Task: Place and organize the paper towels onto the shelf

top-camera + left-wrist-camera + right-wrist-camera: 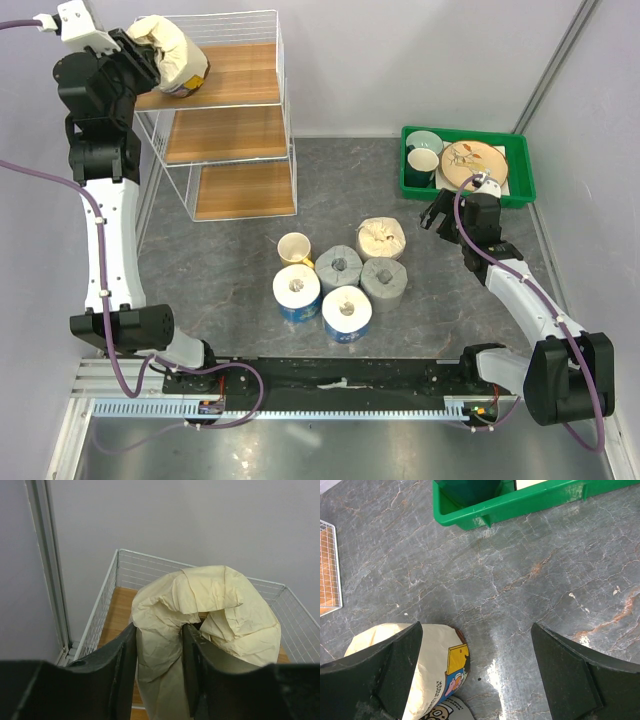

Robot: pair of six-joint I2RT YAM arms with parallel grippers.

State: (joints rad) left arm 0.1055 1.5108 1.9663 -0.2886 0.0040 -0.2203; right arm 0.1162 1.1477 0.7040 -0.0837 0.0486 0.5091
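My left gripper (160, 60) is opening around a cream paper towel roll (175, 55) at the left end of the shelf's (245, 135) top board. In the left wrist view the fingers (122, 670) are around the roll's crumpled wrap (210, 610). My right gripper (437, 215) is open and empty, hovering to the right of the second cream roll (382, 239), which also shows in the right wrist view (427, 675). Two grey rolls (340, 268) (384, 280) and two white-and-blue rolls (297, 290) (346, 313) stand together on the table.
A yellow mug (294, 248) stands beside the rolls. A green tray (415, 185) with dishes sits at the back right; its edge shows in the right wrist view (520, 505). The shelf's middle (228, 133) and bottom boards (245, 190) hold nothing.
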